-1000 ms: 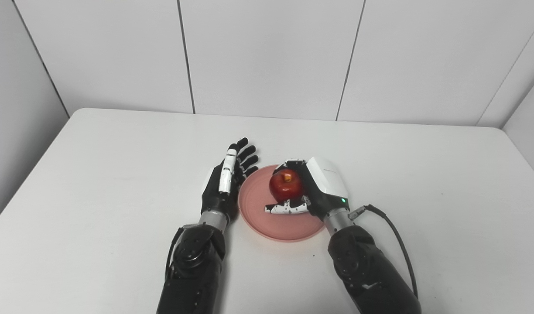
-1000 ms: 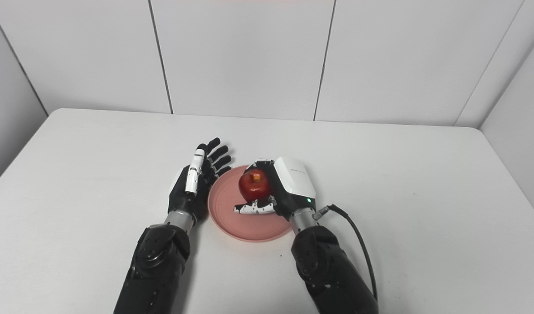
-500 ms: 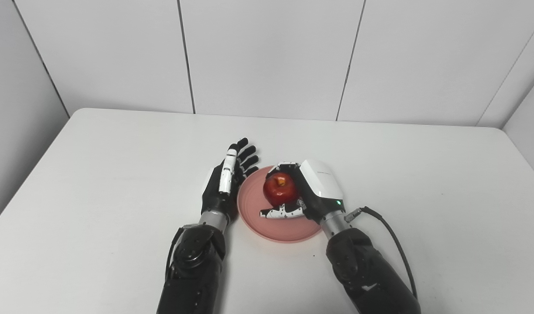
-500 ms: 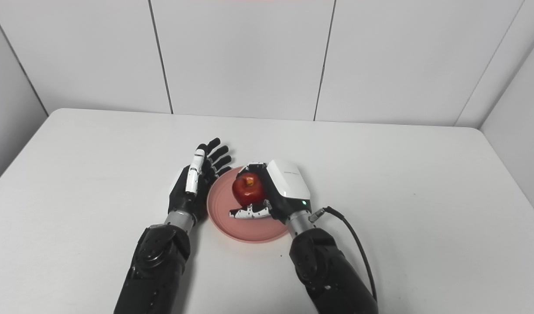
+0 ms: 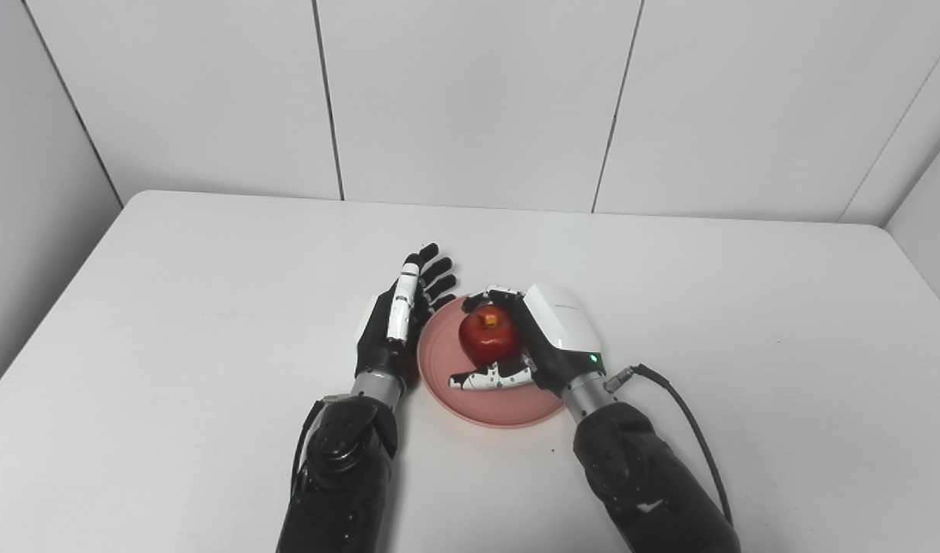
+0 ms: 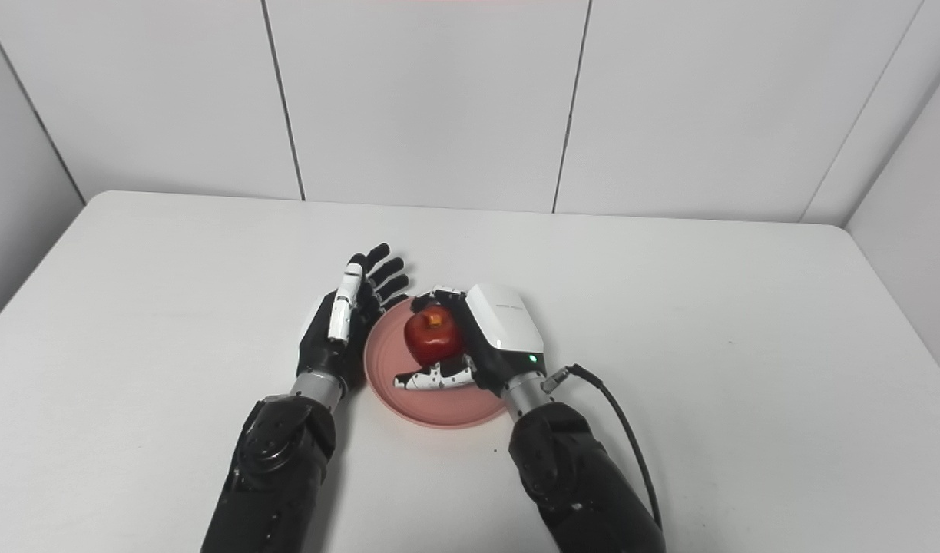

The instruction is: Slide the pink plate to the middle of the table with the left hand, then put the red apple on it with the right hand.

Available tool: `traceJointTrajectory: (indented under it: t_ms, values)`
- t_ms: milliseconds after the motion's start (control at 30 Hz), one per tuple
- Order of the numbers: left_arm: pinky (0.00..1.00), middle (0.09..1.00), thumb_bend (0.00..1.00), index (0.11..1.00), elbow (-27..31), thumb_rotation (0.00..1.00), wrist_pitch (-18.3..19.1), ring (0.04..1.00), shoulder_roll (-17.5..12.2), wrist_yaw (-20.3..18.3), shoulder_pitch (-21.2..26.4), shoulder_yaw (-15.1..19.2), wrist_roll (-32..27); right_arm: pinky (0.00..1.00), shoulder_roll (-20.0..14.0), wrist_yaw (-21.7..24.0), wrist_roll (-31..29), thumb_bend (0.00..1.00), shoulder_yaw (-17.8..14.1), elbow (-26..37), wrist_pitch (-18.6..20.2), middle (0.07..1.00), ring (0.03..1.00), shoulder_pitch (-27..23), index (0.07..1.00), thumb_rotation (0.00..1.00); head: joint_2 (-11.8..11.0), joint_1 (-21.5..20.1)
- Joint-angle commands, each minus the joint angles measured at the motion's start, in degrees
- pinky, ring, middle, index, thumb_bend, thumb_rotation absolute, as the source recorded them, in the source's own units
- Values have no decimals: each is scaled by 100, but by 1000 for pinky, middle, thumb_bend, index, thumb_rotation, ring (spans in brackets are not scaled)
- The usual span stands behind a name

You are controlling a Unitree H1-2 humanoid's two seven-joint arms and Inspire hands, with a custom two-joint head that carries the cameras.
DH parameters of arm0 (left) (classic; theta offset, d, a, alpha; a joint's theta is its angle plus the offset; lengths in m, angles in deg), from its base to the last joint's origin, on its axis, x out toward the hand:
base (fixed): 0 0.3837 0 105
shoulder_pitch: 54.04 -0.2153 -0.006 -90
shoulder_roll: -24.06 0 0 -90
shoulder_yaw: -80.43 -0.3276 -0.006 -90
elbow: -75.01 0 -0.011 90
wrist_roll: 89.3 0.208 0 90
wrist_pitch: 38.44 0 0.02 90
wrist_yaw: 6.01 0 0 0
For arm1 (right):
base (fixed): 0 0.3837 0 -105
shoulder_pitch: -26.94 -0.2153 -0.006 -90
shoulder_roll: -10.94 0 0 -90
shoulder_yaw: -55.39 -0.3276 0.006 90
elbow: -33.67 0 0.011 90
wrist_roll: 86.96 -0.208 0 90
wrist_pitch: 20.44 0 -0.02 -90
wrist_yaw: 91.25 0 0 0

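1. A bare robot test bench or lab, not a home or kitchen.
2. Plain white table (image 5: 170,307) with rounded corners, filling the view from 3 o'clock round to 9 o'clock.
3. Pale grey wall panels (image 5: 470,100) behind, from 10 o'clock to 2 o'clock, split by thin dark vertical seams; no windows, shelves, or decoration.
4. More plain panelling angling in at 9 o'clock and 3 o'clock, boxing the table in like a booth.
5. Two black robot arms (image 5: 339,476) entering at 6 o'clock, one trailing an exposed black cable (image 5: 693,430) at 5 o'clock.
6. Only props: a pink plate (image 5: 508,403) and a red apple (image 5: 485,334) at centre.
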Motion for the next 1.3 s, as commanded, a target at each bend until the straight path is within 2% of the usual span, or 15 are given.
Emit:
traceJointTrajectory:
  t_ms: [0, 133, 233, 467, 767, 1033, 1267]
  values:
    - [843, 877, 370, 867, 31, 1000, 6, 870, 8, 38, -1, -46, 78, 434, 6, 75, 6, 1000, -49, 167, 80, 623, 543, -110, 669, 381, 13, 4]
    - [835, 876, 372, 867, 22, 1000, -18, 868, 15, 33, -5, -37, 98, 572, -20, 255, 33, 1000, -49, 219, 152, 719, 660, -102, 728, 420, 7, 1]
    - [833, 875, 373, 866, 30, 1000, -1, 868, 23, 37, -6, -26, 98, 636, -27, 399, 76, 1000, -54, 287, 250, 754, 714, -99, 759, 441, 2, 0]
    - [842, 875, 370, 863, 46, 1000, 8, 876, 15, 25, -10, -34, 103, 724, -42, 583, 141, 1000, -57, 453, 396, 810, 790, -83, 825, 499, 0, -11]
    - [843, 879, 371, 860, 40, 1000, -1, 880, 0, 27, -17, -44, 146, 754, -62, 665, 169, 1000, -139, 634, 387, 847, 826, -31, 869, 531, -14, -25]
    - [834, 868, 368, 857, 4, 1000, -33, 870, 21, 32, -14, 1, 94, 803, -146, 693, 47, 1000, -317, 1059, 237, 867, 847, 132, 885, 570, -20, -40]
    - [831, 860, 357, 854, -14, 1000, -9, 860, 51, 48, 14, 58, 51, 788, -192, 712, -89, 1000, -507, 1445, 228, 854, 831, 200, 873, 604, -21, -48]
